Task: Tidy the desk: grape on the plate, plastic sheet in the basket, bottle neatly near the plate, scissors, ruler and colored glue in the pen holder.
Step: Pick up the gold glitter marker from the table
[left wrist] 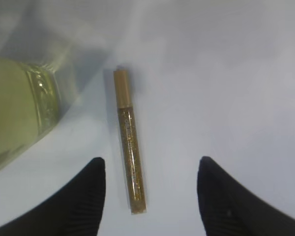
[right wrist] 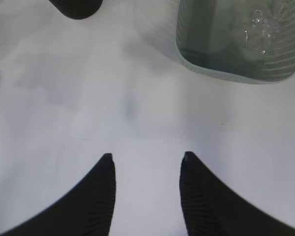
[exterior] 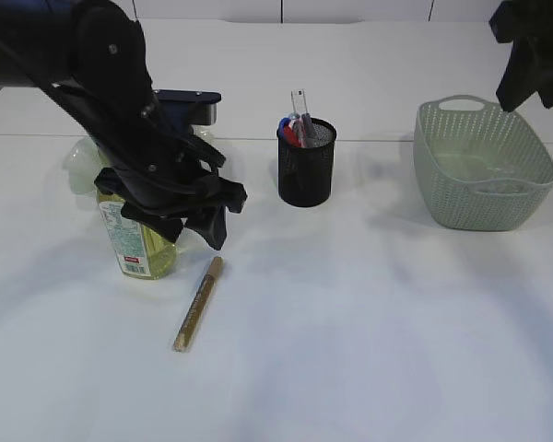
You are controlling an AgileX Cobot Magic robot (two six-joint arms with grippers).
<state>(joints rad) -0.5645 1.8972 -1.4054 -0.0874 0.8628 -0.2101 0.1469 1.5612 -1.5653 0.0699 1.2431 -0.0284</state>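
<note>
1. Left gripper (left wrist: 150, 194) above the table (exterior: 369, 350), jaws spread wide, nothing between them gripped.
2. Colored glue (left wrist: 129, 147) flat on the table, a gold glitter tube with a tan cap; in the left wrist view lying nearly along the 12-to-6 line, cap toward 12 o'clock, lower end between the two fingertips (left wrist: 91, 172) and nearer the left one. No contact visible between the tube and either finger.
3. In the exterior view, same tube (exterior: 199, 304) at roughly 6 o'clock from the left gripper (exterior: 203, 226), just below it, slanted with the cap up toward 1 o'clock.
4. Bottle (exterior: 138, 239) of yellow-green liquid, upright, at 9 o'clock from the left gripper and partly hidden behind the arm; in the left wrist view at about 10 o'clock from the fingertips, apart from the tube.
5. Plate (exterior: 78, 161) barely visible behind the bottle, toward 11 o'clock; contents impossible to tell.
6. Pen holder (exterior: 306, 166), black mesh, upright near table centre, at 2 o'clock from the left gripper; several items standing in it, a clear ruler-like strip and red and blue parts among them.
7. Basket (exterior: 484, 170), pale green, at far right; clear crumpled plastic sheet (right wrist: 265, 24) inside it.
8. Right gripper (right wrist: 147, 167) raised high at the upper right, jaws moderately apart and empty; basket at 1 o'clock from its fingertips in the right wrist view.
</note>
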